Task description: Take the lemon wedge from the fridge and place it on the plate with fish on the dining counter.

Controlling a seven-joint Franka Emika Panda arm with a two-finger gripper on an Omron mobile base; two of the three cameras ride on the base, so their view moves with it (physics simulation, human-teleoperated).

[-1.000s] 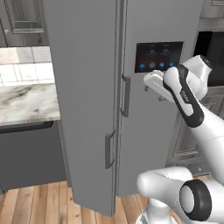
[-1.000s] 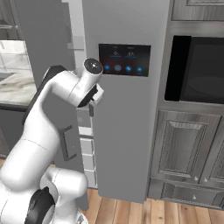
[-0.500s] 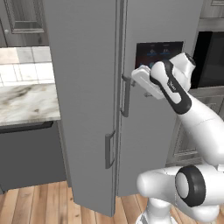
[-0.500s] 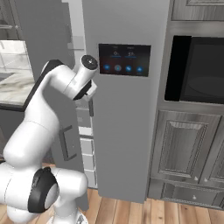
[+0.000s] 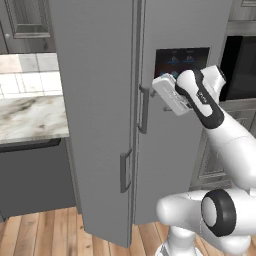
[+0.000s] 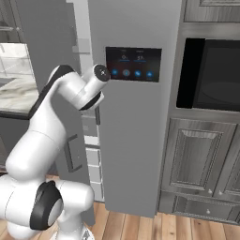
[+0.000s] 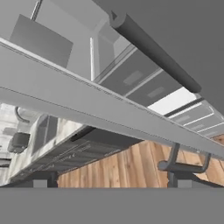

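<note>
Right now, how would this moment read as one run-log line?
fridge: one door ajar | fingers: open, empty, near door handle | lemon wedge: not yet taken

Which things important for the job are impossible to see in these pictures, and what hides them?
- Fridge inside, with any lemon wedge: left base view, the barely opened left door covers it.
- Fridge shelves: hand view, a door handle crosses them.

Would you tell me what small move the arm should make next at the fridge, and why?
Probably ease the open gripper sideways onto the right door's handle and close. The left door stands only slightly ajar, and the hand sits level with that handle's top, gripping nothing.
</note>
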